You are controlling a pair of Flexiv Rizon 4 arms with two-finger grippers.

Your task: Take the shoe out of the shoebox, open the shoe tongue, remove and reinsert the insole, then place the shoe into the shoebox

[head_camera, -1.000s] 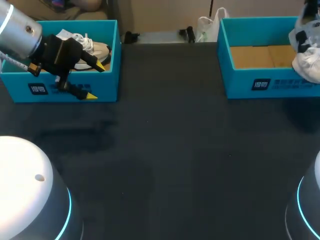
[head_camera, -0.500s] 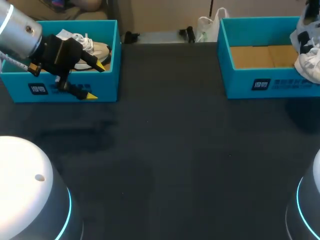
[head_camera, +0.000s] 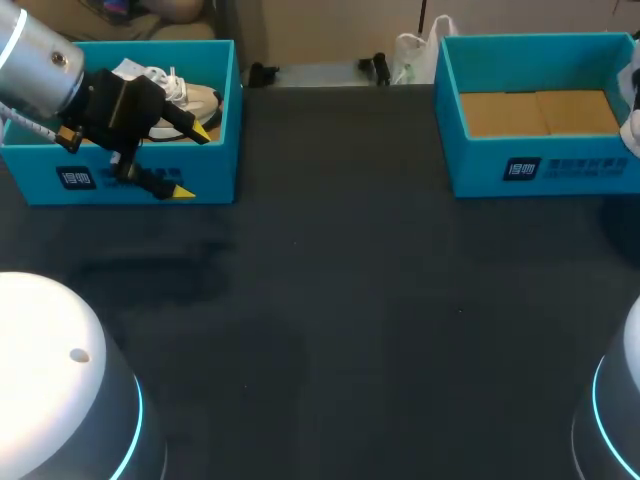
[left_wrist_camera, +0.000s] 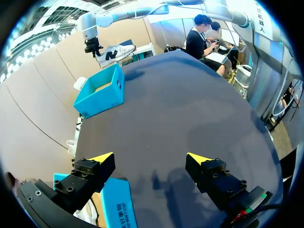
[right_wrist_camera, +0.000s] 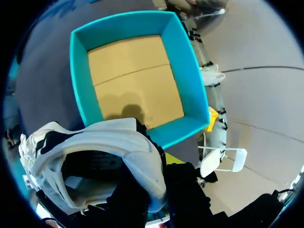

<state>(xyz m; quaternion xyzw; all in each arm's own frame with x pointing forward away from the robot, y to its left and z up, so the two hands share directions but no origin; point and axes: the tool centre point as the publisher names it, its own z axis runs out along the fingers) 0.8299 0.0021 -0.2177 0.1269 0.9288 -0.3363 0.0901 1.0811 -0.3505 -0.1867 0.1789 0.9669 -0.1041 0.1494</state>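
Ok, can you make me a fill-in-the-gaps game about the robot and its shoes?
The right gripper is shut on a white ___.
The left gripper has its yellow-tipped fingers ___.
The shoebox with the other shoe inside is on the robot's ___.
Missing words: shoe; open; left.

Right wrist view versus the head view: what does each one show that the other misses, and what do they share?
Only the right wrist view: the shoe up close in the right gripper, its opening facing the camera. The head view catches just a white sliver of it at its edge. Only the head view: the left box with a second shoe inside, and the open left gripper at its front wall. Both: the right box, with a bare cardboard floor.
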